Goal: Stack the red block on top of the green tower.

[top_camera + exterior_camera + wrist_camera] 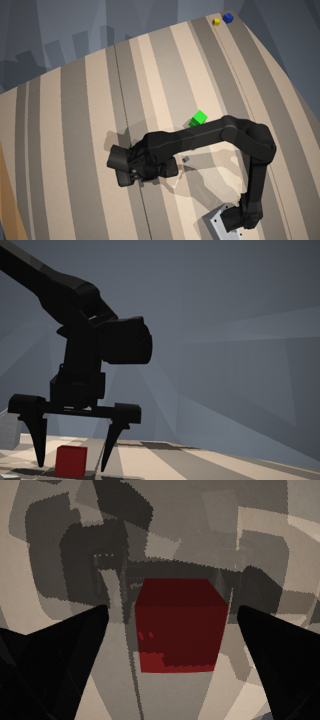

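Note:
The red block point(70, 461) point(180, 635) sits on the table top. My gripper point(71, 468) point(174, 612) points down and is open, its fingertips low on either side of the block; in the wrist view both fingers show a gap to it, the right one smaller. In the top view the arm hides the block. The green tower point(199, 117) stands beyond the forearm in the top view, its lower part partly hidden by the arm. It does not show in the other views.
A small grey block point(186, 159) lies right of the gripper, with a bit of a purple thing point(193, 149) showing under the forearm. A yellow block point(216, 22) and a blue block point(228, 18) lie at the table's far corner. The arm's metal base point(217, 226) is at the front.

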Tool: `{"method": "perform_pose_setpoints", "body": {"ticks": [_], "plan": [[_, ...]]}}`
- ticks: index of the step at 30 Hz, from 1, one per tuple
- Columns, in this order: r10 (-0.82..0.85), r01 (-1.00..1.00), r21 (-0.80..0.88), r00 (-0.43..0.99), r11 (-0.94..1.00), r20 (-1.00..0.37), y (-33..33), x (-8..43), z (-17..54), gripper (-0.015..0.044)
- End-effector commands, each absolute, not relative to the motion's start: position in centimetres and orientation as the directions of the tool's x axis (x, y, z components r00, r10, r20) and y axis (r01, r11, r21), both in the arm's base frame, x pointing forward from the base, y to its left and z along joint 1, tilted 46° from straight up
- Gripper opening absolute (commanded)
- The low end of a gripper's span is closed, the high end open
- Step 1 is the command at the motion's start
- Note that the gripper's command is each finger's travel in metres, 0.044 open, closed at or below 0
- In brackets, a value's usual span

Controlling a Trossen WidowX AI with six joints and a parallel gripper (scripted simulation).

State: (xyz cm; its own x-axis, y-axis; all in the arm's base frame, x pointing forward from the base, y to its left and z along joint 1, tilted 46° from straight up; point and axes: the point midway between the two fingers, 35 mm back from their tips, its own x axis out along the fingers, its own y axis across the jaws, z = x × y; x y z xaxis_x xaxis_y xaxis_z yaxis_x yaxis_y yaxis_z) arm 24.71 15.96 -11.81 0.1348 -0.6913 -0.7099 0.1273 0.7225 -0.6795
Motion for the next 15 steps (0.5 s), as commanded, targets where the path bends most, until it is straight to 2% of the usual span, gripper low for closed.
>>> {"method": "perform_pose_setpoints", "body": {"ticks": [1,8,15], "plan": [[-0.694,0.123,-0.684,0.139,0.719,-0.706,15.91,24.69,-11.76,0.0361],[-0.694,0.123,-0.684,0.139,0.719,-0.706,15.91,24.69,-11.76,0.0177],[-0.694,0.123,-0.684,0.139,0.719,-0.706,15.91,24.69,-11.76,0.0131]]}}
